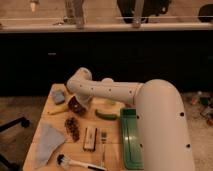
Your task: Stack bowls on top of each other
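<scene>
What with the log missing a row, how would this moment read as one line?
phase: stacking bowls | gripper: low at maroon bowl | second bowl: not discernible

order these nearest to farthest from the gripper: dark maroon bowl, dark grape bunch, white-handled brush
Gripper at the table's back left.
1. Dark maroon bowl, right at it.
2. Dark grape bunch, nearer the front.
3. White-handled brush, front edge.

Table (113, 145) pale wood — matt; arm (115, 92) smooth white plastic; tool (80, 100) at maroon bowl (74, 106).
</scene>
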### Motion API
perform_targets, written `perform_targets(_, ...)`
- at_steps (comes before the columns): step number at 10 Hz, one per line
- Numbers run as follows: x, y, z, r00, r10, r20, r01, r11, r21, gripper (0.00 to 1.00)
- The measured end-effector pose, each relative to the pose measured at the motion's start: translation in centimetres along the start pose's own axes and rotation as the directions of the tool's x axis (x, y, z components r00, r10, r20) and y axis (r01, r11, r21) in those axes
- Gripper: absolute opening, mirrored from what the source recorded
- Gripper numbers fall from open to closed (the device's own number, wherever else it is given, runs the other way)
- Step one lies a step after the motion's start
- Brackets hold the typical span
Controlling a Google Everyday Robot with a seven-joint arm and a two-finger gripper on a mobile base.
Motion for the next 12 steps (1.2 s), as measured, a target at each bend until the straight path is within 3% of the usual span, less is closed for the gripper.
perform_targets(4,-0.3,0.2,-3.1,0.999,-0.011,-0.049,0.014,0.998,0.066,0.0)
perform_targets(5,-0.3,0.5,-5.0,0.997,-0.011,-0.078,0.017,0.996,0.085,0.0)
perform_targets(7,-0.1,1.0,-6.2,0.993,-0.007,-0.115,0.016,0.997,0.08,0.0)
perform_targets(12,0.0,1.1,-6.1,0.993,-0.005,-0.116,0.014,0.997,0.078,0.0)
